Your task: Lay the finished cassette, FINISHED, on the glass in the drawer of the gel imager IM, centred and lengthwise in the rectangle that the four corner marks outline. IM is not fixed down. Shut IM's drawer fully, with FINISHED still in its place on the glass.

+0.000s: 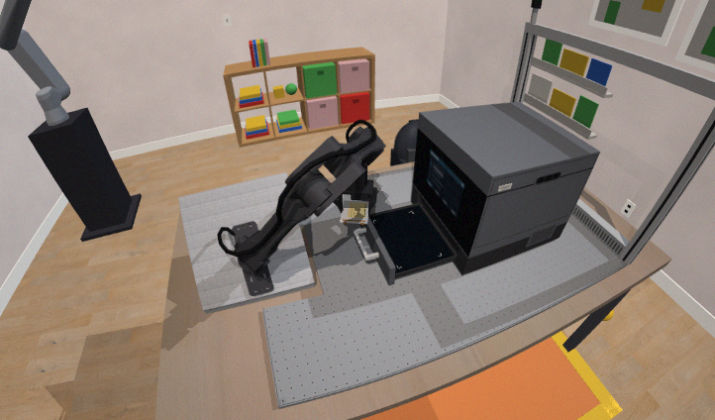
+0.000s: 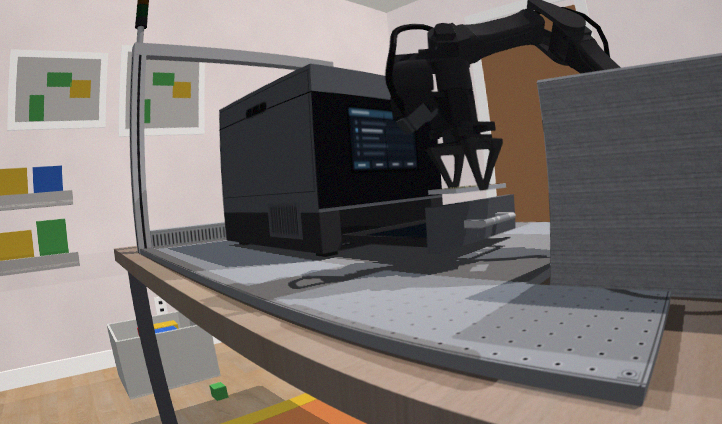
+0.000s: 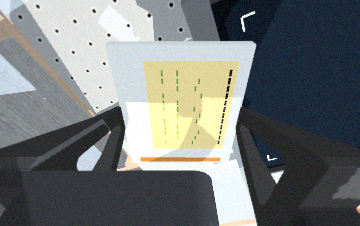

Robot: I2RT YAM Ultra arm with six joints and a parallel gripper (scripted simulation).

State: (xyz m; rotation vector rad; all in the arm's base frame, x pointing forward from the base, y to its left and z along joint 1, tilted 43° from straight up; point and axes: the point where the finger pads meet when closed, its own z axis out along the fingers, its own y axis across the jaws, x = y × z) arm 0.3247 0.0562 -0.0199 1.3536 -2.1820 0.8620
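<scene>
My gripper (image 1: pixel 352 205) (image 2: pixel 467 184) (image 3: pixel 180 112) is shut on the FINISHED cassette (image 1: pixel 355 213) (image 2: pixel 439 191) (image 3: pixel 182 100), a flat clear plate with a yellow gel and an orange stripe. It holds the cassette level in the air, just above the front wall and pale handle (image 1: pixel 364 244) (image 2: pixel 487 220) of IM's open drawer. The dark glass (image 1: pixel 416 236) (image 3: pixel 310 75) with white corner marks (image 3: pixel 247 21) lies to the right of the cassette in the wrist view. The cassette overlaps only the glass's near edge. The dark grey imager IM (image 1: pixel 501 172) (image 2: pixel 277 153) stands behind the drawer.
Perforated grey plates (image 1: pixel 358 336) (image 2: pixel 532 334) cover the table. The arm's base (image 1: pixel 253 267) stands left of the drawer. A metal frame post (image 1: pixel 525 61) (image 2: pixel 141 147) rises behind IM. A dark domed object (image 1: pixel 403 141) sits behind IM's left side. A tall grey slab (image 2: pixel 628 174) fills the right of the exterior view.
</scene>
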